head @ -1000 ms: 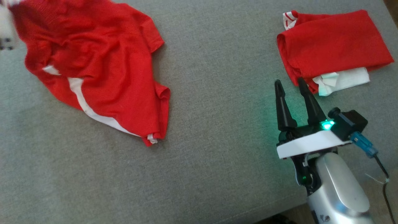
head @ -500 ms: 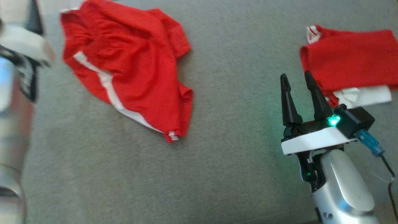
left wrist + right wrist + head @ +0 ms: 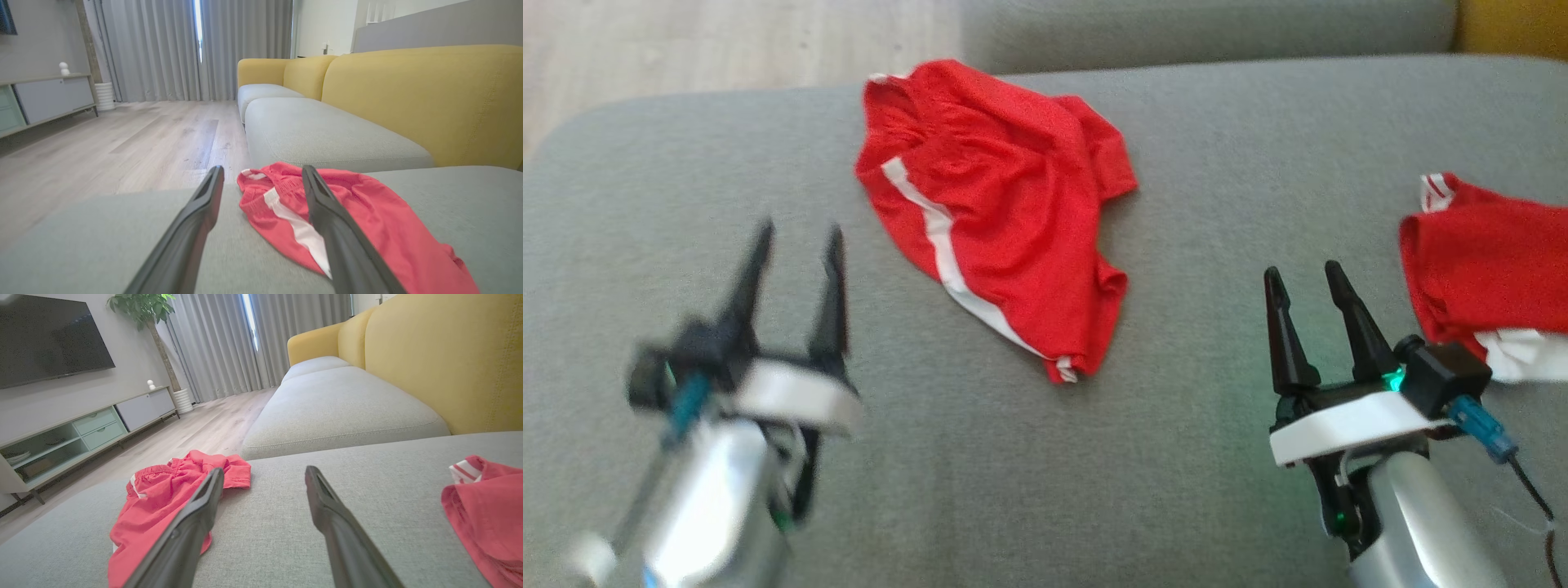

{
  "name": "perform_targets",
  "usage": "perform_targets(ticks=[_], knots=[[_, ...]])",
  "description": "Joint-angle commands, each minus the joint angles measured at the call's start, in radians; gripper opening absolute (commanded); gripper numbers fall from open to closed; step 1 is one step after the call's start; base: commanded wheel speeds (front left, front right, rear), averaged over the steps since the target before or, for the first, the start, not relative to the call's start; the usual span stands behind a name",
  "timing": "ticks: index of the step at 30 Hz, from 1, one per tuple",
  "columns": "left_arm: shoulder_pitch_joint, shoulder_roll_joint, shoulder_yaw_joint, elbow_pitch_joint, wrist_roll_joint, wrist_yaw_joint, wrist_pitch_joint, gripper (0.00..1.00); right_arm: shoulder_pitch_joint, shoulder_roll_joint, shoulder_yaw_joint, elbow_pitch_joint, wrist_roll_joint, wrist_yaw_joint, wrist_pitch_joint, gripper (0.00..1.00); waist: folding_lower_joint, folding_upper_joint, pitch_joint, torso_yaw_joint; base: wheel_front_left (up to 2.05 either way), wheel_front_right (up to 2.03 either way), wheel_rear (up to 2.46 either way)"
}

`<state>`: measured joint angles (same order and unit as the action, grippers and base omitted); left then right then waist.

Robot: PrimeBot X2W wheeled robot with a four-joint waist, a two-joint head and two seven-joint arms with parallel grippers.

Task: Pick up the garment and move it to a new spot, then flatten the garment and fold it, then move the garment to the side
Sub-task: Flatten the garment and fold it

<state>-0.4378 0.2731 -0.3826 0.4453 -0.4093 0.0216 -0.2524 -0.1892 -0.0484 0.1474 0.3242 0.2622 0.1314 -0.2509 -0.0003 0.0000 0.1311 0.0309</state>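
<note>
1. Upper centre of the head view, the crumpled red fabric garment with a white stripe (image 3: 996, 212) lies on the grey woven sofa cushion (image 3: 1176, 457). Whether it carries a label or print I cannot tell, as the view is soft.
2. It sits bunched, with a gathered waistband at its upper-left end. The white stripe runs diagonally toward the lower right, and there is a white-edged hem at its lowest corner.
3. I see the left gripper (image 3: 799, 229) at the lower left, blurred, fingers spread wide and holding nothing. It is near the garment's left side but apart from it.
4. At the lower right, the right gripper (image 3: 1301, 269) is likewise spread wide and empty, just beside a folded red garment with white trim (image 3: 1486, 261) at the right edge.
5. Bare cushion lies between the two garments and across the lower centre. The cushion's rounded edge meets pale wooden floor (image 3: 686, 49) at the upper left, a second grey cushion (image 3: 1201, 28) runs along the top, and a yellow backrest (image 3: 1511, 24) shows in the upper-right corner.
</note>
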Motion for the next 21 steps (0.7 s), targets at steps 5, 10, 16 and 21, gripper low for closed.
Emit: perform_targets(ticks=[5, 10, 16, 21], knots=[[0.163, -0.048, 0.059, -0.181, 0.030, 0.057, -0.009, 1.00, 0.011, -0.002, 0.014, -0.012, -0.008, -0.001, -0.011, 1.00, 0.0003, 0.0000, -0.031, 0.059, 0.00, 0.00, 0.00], [0.215, -0.088, 0.065, -0.231, 0.060, 0.058, -0.009, 1.00, -0.017, -0.002, 0.016, 0.008, -0.032, -0.001, 0.012, 1.00, 0.0003, 0.0000, -0.016, 0.094, 0.00, 0.00, 0.00], [0.212, -0.116, 0.068, -0.231, 0.087, 0.039, -0.009, 1.00, -0.112, -0.002, 0.052, 0.112, -0.087, -0.001, 0.123, 1.00, 0.0003, 0.0000, 0.019, 0.136, 0.00, 0.00, 0.00], [0.201, -0.146, 0.071, -0.214, 0.100, 0.021, -0.009, 1.00, -0.203, -0.005, 0.108, 0.246, -0.121, -0.001, 0.188, 1.00, 0.0003, 0.0000, 0.047, 0.181, 0.00, 0.00, 0.00]])
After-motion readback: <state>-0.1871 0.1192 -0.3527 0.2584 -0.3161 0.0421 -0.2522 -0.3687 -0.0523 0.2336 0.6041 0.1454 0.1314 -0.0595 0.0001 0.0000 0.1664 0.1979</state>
